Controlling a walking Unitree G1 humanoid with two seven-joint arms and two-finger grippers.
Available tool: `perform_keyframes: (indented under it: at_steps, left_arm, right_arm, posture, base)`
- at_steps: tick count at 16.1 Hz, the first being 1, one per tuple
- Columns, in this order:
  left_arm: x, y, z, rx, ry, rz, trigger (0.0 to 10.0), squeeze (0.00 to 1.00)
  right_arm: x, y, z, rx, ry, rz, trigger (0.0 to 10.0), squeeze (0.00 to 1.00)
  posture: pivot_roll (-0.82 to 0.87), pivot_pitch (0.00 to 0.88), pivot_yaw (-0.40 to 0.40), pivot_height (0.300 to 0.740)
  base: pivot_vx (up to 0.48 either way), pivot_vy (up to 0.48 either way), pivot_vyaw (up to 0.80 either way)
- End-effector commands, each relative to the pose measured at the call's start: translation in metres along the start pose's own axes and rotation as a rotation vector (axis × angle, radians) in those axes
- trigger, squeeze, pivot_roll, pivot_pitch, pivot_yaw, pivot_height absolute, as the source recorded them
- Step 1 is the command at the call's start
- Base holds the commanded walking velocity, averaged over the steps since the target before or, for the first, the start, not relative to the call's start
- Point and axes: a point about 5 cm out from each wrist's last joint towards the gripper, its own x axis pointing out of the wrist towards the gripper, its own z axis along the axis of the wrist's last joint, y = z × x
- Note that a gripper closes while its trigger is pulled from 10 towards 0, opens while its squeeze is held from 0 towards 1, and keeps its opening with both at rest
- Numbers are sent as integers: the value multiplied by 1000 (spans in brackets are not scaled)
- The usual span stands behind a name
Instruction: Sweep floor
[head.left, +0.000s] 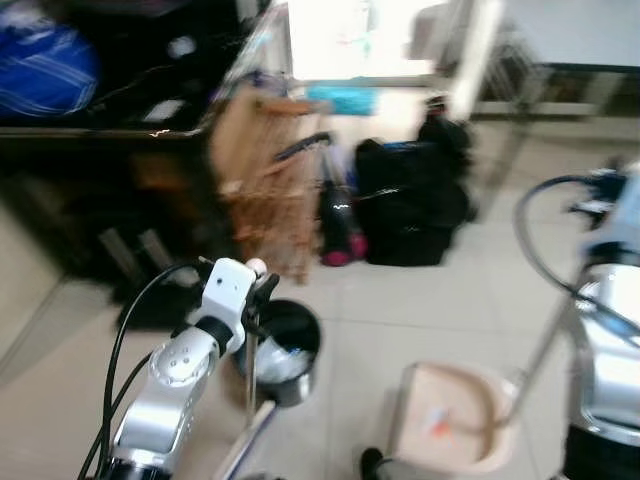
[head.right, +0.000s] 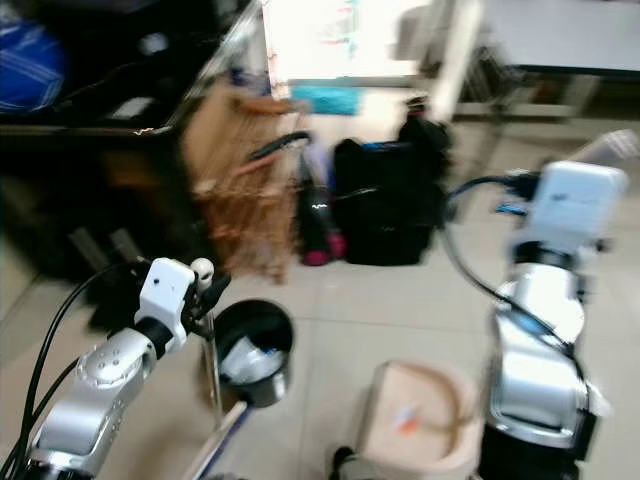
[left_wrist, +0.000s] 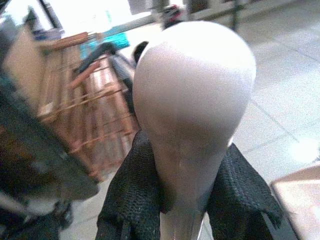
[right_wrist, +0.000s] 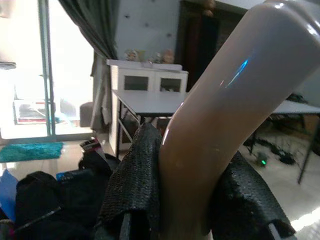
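**Broom and dustpan both in hand**

Head views: left gripper (head.left: 262, 290) holds the broom handle (head.left: 252, 350) upright; beside it stands a black bin (head.left: 288, 345).

Left wrist: fingers (left_wrist: 132, 200) clamp under the knob.

Right wrist: right gripper (right_wrist: 187, 220) clamps the dustpan handle (right_wrist: 220, 115), dustpan (head.left: 455, 425) below, ready to catch dirt.

Floor (head.left: 420, 300): pale tiles with thin joints.
Near middle: beige dustpan (head.left: 450, 418), a small orange and white label on it.
Left of dustpan: black bin (head.left: 285, 350), pale rubbish inside.
Far middle: black bags (head.left: 410, 205), standing together.
Left of bags: pink and black item (head.left: 340, 235), too blurred to name.
Further left: wicker rack (head.left: 265, 190), against the dark cabinet (head.left: 90, 180).
Far, by the bright door: teal mat (head.left: 340, 98).
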Motion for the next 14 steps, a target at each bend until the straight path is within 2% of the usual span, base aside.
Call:
perform_keyframes:
  at_steps: [1, 5, 6, 8, 11, 12, 14]
  left_arm:
    - [0, -1, 2, 13, -6, -10, 10000, 0]
    - [1, -5, 0, 24, -4, -16, 10000, 0]
    - [2, -7, -5, 24, 3, -15, 10000, 0]
    - [1, -7, -10, 21, 9, -13, 10000, 0]
    - [2, -3, -16, 24, 7, 16, 10000, 0]
    - [5, 0, -15, 26, -9, 32, 10000, 0]
    - [11, -1, -8, 27, -32, 31, 10000, 0]
  right_arm:
    - [0, -1, 0, -5, 2, -6, 10000, 0]
    - [-4, 6, -9, -9, 55, 28, 10000, 0]
    - [-4, 10, -13, -42, 84, 66, 10000, 0]
    - [-4, 12, -13, -41, 97, 81, 10000, 0]
    - [-4, 19, -10, -2, 93, 135, 10000, 0]
    - [-7, 24, -9, 38, 95, 152, 10000, 0]
    - [-10, 29, -8, 80, 110, 155, 10000, 0]
  posture:
    - [-55, 34, 49, 740]
    - [-50, 54, 31, 740]
    - [-50, 63, 22, 740]
    - [-54, 73, 12, 740]
    - [-59, 90, 2, 740]
    - [-60, 94, -1, 740]
    - [-63, 105, 0, 740]
  base:
    - [0, 0, -800]
    - [0, 0, -800]
    - [0, 0, 0]
    - [0, 0, 0]
    - [0, 0, 0]
    - [0, 0, 0]
    - [0, -379, 0]
